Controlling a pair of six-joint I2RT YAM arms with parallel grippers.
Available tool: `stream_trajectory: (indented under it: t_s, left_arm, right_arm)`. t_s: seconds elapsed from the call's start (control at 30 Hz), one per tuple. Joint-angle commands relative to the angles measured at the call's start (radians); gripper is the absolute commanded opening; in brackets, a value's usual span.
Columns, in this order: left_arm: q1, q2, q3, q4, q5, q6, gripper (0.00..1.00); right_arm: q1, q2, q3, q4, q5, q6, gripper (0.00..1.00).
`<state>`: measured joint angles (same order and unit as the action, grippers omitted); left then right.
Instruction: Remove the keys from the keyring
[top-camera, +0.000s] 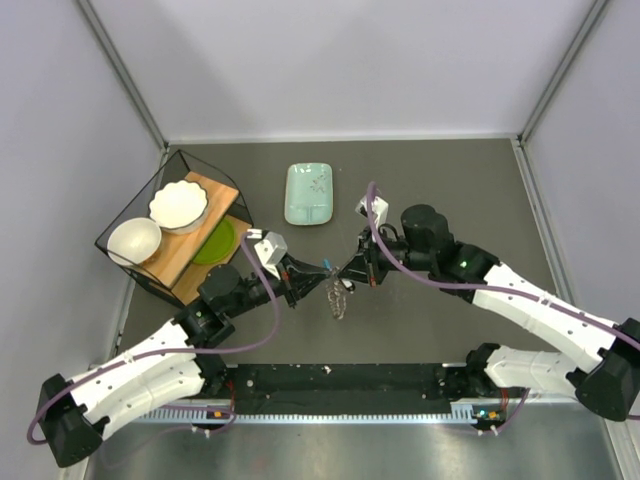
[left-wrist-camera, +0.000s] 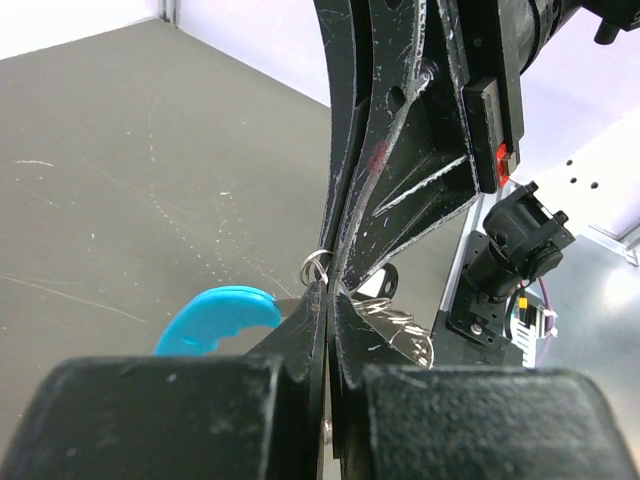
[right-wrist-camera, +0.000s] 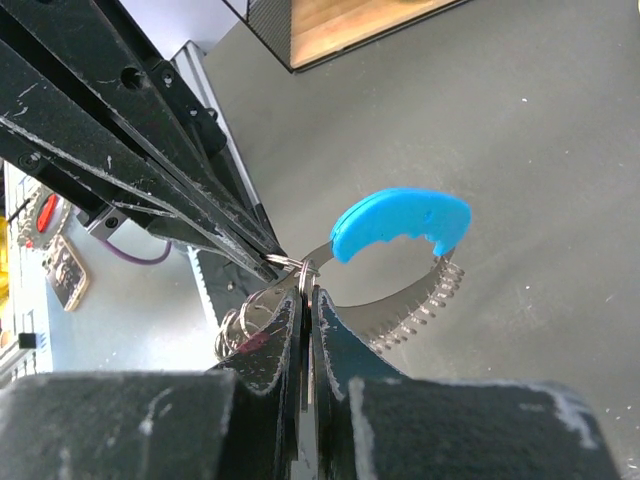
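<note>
The keyring (right-wrist-camera: 290, 264) was thin, bright metal, and its blue tag (right-wrist-camera: 400, 222) was smooth plastic. The keys (top-camera: 339, 298) looked like dull silvery metal. The left tool (left-wrist-camera: 328, 290) and right tool (right-wrist-camera: 305, 288) were black, matt and scratched. The counter (left-wrist-camera: 120, 200) was matt grey and finely scuffed. The dish (top-camera: 309, 193) had a glossy glaze.

White arm shells (top-camera: 530, 312), black joints (top-camera: 425, 225), purple cables (top-camera: 274, 310), scratched black fingers (left-wrist-camera: 400, 150)

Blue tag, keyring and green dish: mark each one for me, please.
blue tag (right-wrist-camera: 400, 222), right wrist view, middle of its curved body.
keyring (left-wrist-camera: 306, 266), left wrist view, left side of the small wire loop.
green dish (top-camera: 300, 185), top external view, bare upper-left area.
</note>
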<state>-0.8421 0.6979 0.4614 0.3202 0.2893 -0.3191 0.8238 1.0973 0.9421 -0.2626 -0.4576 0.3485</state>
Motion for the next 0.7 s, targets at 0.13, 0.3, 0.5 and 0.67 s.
stream_trajectory:
  t_s: [0.13, 0.3, 0.5, 0.67]
  left_arm:
    - [0.000, -0.058, 0.025, 0.178, -0.030, 0.031, 0.00]
    - [0.000, -0.041, 0.025, 0.134, -0.039, 0.064, 0.00]
    - [0.000, -0.040, 0.023, 0.063, -0.071, 0.032, 0.00]
    - [0.000, -0.055, 0.010, 0.046, -0.098, 0.006, 0.00]
  right_arm:
    - [-0.022, 0.052, -0.014, -0.052, 0.036, 0.024, 0.00]
    - [-0.023, 0.024, -0.009, -0.040, 0.082, 0.000, 0.00]
    - [-0.023, -0.062, 0.012, -0.018, 0.149, -0.100, 0.00]
    - [-0.023, -0.105, 0.011, 0.000, 0.135, -0.167, 0.00]
